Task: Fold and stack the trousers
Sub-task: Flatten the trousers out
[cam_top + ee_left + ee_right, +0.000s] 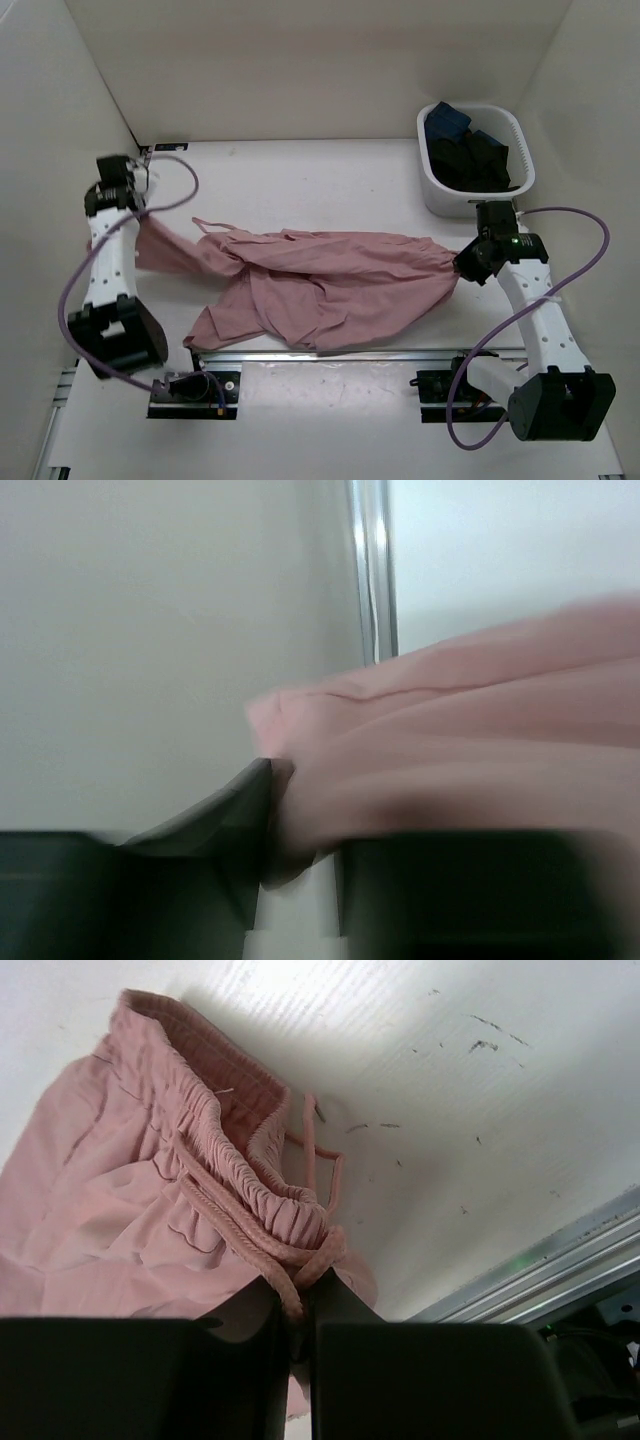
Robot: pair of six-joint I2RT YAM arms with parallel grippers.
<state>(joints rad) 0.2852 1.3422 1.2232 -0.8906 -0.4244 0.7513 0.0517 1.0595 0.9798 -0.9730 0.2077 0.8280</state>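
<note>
A: Right gripper (pixel 297 1312) fills the bottom of its wrist view. Its jaws are nearly together, pinching the gathered waistband and drawstring of the trousers (pixel 320 285). Position?

B: Just in front of the white basket (pixel 447 205), close to its near wall but not touching it. The basket holds dark clothes (pixel 478 160).

A: Left gripper (pixel 300 815)?

B: Letting go of a bunch of pink fabric, which looks like a leg end. The wrist view is blurred, so I cannot tell which part. It sits well apart from the basket, far to its left.

A: Trousers overall?

B: Strung between both grippers, left of the basket and nearer than it. The middle is crumpled and rests on the table (pixel 300 180). The fabric rises toward the left gripper. The cloth is apart from the basket.
</note>
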